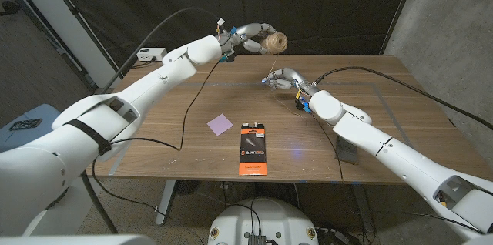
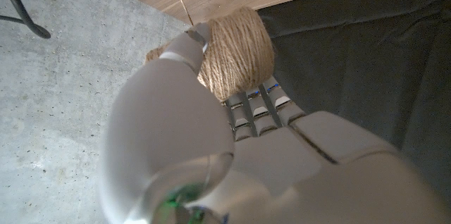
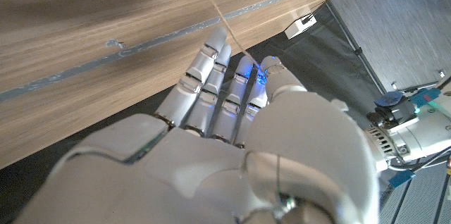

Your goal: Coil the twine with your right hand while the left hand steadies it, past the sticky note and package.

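Head view: at far centre-left the twine ball (image 1: 276, 43) is gripped above the counter (image 1: 400, 83) by the left hand (image 1: 248, 35), fingers wrapped round it. A strand (image 1: 269, 66) runs down to the right hand (image 1: 283, 80), apparently pinched in its fingers. Winding should be kept taut, well beyond the sticky note (image 1: 219, 124) and package (image 1: 253, 148).
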You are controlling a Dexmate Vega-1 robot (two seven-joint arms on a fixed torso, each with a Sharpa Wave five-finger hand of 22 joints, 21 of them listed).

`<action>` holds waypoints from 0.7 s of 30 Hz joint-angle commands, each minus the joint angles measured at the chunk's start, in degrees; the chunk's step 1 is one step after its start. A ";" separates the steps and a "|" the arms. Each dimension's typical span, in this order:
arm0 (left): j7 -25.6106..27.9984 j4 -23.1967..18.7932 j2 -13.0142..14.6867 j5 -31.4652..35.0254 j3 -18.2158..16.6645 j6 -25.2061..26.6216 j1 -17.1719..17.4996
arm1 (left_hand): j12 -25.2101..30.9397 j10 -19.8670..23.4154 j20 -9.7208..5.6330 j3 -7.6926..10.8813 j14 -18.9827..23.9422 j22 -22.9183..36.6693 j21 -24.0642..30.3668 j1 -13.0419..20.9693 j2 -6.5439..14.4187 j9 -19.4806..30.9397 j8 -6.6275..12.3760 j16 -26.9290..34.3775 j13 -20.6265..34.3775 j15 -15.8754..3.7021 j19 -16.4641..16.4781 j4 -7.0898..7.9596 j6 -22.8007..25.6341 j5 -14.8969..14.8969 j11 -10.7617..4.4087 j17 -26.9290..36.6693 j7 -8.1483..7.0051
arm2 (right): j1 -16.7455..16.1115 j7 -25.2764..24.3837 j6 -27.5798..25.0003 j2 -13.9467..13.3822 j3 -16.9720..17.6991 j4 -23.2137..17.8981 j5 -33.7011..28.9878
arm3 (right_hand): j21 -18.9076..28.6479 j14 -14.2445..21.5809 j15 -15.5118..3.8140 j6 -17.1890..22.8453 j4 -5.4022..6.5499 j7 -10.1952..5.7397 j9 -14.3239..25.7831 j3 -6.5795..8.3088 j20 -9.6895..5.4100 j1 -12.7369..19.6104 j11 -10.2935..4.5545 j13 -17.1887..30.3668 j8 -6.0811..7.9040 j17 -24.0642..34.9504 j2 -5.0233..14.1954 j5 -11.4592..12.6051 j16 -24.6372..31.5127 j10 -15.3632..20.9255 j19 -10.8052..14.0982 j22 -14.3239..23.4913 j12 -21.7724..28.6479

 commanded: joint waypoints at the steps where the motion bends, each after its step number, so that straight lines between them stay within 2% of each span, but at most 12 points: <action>1: -0.18 -0.75 0.33 1.77 0.94 2.77 -0.95 | -0.17 0.45 0.21 1.73 0.33 0.00 0.28 -0.26 0.96 0.15 0.39 0.24 0.15 0.27 -0.17 1.25 1.35 0.44 0.10 0.28 1.17 | 0.70 2.25 1.52 -0.19 -0.52 -0.03 -0.14 | 0.41 0.54 -8.96 0.29 0.15 -0.05 0.01 0.03 -4.75 0.16 0.13 0.11 -0.06 -0.04 0.14 -0.07 -0.08 0.42 0.55 0.32 -0.18; 16: -0.57 0.87 -0.63 2.08 2.01 4.05 -2.33 | -0.22 0.44 0.38 1.89 0.20 0.00 0.37 -0.22 0.97 0.06 0.26 0.23 0.27 0.32 -0.44 1.31 1.40 0.67 0.24 0.33 1.12 | 1.24 4.20 2.69 -0.18 -0.79 -0.26 -0.24 | 0.42 0.95 -9.09 0.67 0.18 -0.06 0.00 0.05 -4.73 0.49 -0.10 -0.07 -0.18 0.05 0.63 -0.03 -0.11 0.82 0.49 0.34 -0.50; 21: -0.46 1.34 -0.85 1.94 2.18 4.21 -2.50 | -0.29 0.36 0.43 1.95 0.22 0.00 0.43 -0.19 0.95 0.02 0.20 0.25 0.30 0.38 -0.49 1.31 1.41 0.77 0.32 0.34 1.28 | 1.14 4.16 2.21 -0.02 -0.66 -0.56 -0.16 | 0.76 1.60 -9.18 1.81 0.18 -0.06 0.00 0.07 -4.70 0.74 -0.16 -0.17 0.09 0.14 0.96 -0.04 0.04 1.78 1.24 0.37 -0.44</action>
